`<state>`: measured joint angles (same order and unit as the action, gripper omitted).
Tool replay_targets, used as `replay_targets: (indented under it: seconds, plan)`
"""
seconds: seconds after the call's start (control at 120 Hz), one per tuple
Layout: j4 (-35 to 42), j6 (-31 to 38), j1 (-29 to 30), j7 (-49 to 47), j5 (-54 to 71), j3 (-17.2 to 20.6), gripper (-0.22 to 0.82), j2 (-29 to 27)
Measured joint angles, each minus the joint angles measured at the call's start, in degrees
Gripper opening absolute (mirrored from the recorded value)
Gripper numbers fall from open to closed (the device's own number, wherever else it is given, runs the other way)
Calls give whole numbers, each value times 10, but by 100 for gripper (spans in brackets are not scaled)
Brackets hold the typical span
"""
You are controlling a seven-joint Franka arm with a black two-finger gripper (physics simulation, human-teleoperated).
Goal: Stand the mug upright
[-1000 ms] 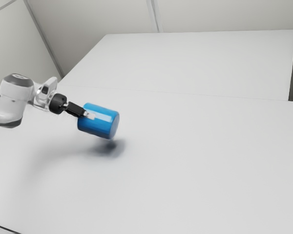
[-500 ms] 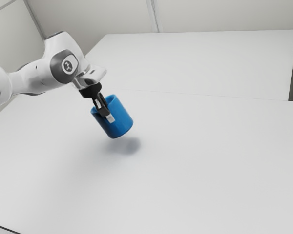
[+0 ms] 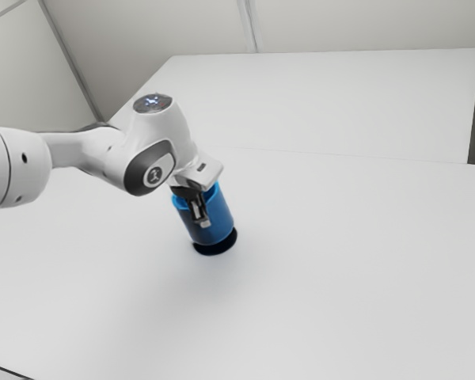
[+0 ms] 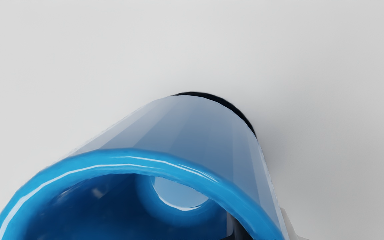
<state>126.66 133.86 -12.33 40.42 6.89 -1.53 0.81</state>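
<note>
Exterior view, arm [image 3: 158, 142] bent downward, pincer [image 3: 203, 219] closed on the wall of the tilted blue mug [image 3: 219, 218]

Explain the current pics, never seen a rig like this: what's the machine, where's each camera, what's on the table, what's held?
It's a simulated robot arm, seven joints, ending in a black two-finger gripper. The exterior view comes from a camera at the arm's side; the arm enters from that view's left. The wrist view comes from a camera on the arm's hand, looking past the mug's rim toward the table.

The held thing is a blue mug. The gripper pinches its wall: one finger inside, the other outside. The mug is tilted, mouth up toward the hand, base low over the white table, with a dark shadow under it. I can't tell whether the base touches. The job is to stand it upright.
</note>
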Motion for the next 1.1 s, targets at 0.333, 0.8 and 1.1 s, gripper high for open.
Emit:
replay_targets:
  seconds: [0.333, 0.8, 1.1]
  plan:
    - [17, 33, 35, -71, 9, -1, -12, 4]
    - [18, 33, 143, -101, 0, 1, 34, 3]
    - [12, 31, 114, -111, -8, 2, 54, -15]
